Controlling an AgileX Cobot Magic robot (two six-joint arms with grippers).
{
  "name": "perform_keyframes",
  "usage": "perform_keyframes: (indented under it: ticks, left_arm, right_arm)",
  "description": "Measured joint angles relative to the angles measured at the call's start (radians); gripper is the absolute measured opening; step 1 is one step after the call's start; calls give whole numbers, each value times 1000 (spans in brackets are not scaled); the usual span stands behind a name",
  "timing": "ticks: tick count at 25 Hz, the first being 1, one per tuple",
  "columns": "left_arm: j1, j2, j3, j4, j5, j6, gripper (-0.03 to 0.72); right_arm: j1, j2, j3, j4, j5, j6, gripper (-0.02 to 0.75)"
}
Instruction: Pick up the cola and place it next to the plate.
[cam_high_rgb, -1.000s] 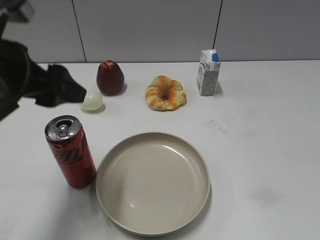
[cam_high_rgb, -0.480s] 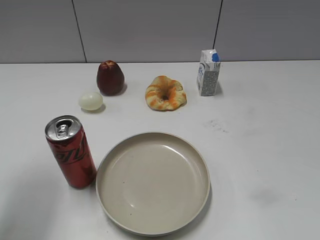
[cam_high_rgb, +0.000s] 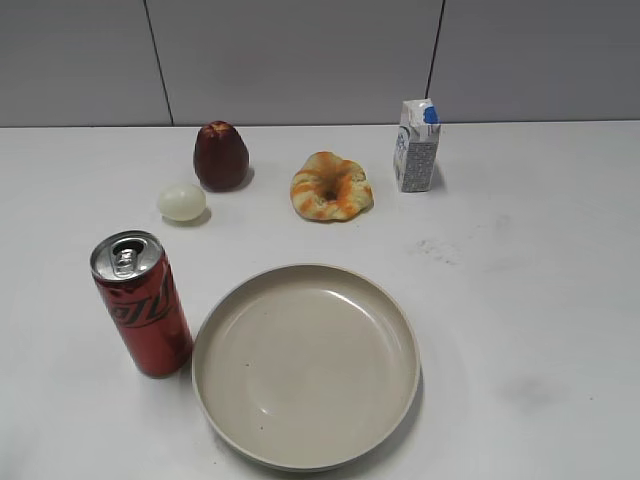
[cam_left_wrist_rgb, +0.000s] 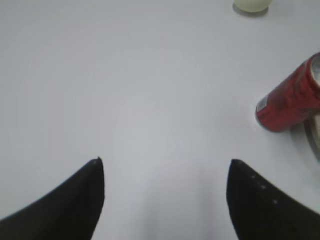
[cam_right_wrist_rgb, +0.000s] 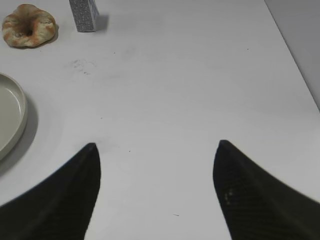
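The cola (cam_high_rgb: 143, 305), a tall red can with a silver top, stands upright on the white table just left of the plate (cam_high_rgb: 305, 365), touching or nearly touching its rim. The plate is a wide beige dish at the front middle. The can also shows at the right edge of the left wrist view (cam_left_wrist_rgb: 291, 100), and part of the plate's rim shows at the left of the right wrist view (cam_right_wrist_rgb: 15, 117). My left gripper (cam_left_wrist_rgb: 165, 165) is open and empty over bare table, left of the can. My right gripper (cam_right_wrist_rgb: 156, 147) is open and empty, right of the plate. Neither gripper shows in the exterior view.
At the back stand a dark red fruit (cam_high_rgb: 220, 155), a pale egg-shaped object (cam_high_rgb: 181, 201), an orange ring-shaped bread (cam_high_rgb: 330, 186) and a small white-and-blue carton (cam_high_rgb: 416, 145). The table's right edge shows in the right wrist view (cam_right_wrist_rgb: 295, 55).
The left arm, a second ago at the left edge of the exterior view near the pale egg, has withdrawn out of that view. The can and plate have not moved.
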Motion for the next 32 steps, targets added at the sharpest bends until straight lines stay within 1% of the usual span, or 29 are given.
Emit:
perform_keyframes:
  ticks: [5,9,11,17,24,32]
  left_arm:
    - [0,-315,129,-8,18,-1,578]
    - [0,-502,180,-8,15,-1,577]
    - [0,-556,186,-7,14,-1,576]
    - [0,-595,209,19,-29,-1,576]
    - [0,-595,220,20,-46,-1,575]
    - [0,-616,220,22,-48,-1,536]
  right_arm:
    - [0,0,0,0,0,0,536]
    - [0,0,0,0,0,0,536]
    - [0,0,0,0,0,0,536]
    - [0,0,0,0,0,0,536]
    - [0,0,0,0,0,0,536]
    - [0,0,0,0,0,0,536]
